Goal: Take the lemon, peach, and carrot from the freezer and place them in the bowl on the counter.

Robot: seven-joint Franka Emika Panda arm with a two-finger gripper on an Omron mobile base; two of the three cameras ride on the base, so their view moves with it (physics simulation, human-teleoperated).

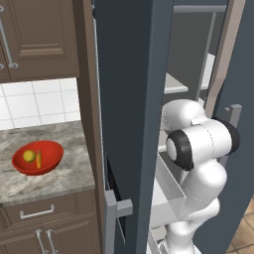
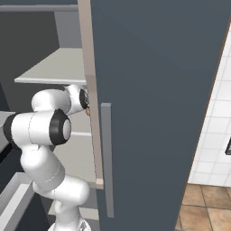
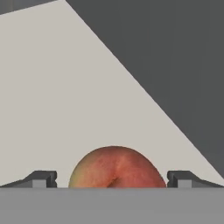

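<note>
Peach (image 3: 114,168) between spread tool (image 3: 112,179) fingertips | freezer (image 3: 65,100) shelf | no writing

The bowl (image 1: 37,157) is sitting on the counter (image 1: 59,178), to the left of the freezer (image 1: 129,99). The lemon (image 1: 29,156) and the carrot (image 1: 38,159) are lying in the bowl side by side, the lemon to the left. A wall cabinet (image 1: 34,34) is hanging above the counter, and a drawer (image 1: 37,212) is sitting under its front edge. Inside the freezer, the peach (image 3: 117,168) is resting on a shelf (image 3: 65,109), lying between the spread fingertips (image 3: 43,178) of the gripper (image 3: 112,180), apart from both. A storage bin (image 1: 168,191) is standing out low on the inner side of the open freezer door.
</note>
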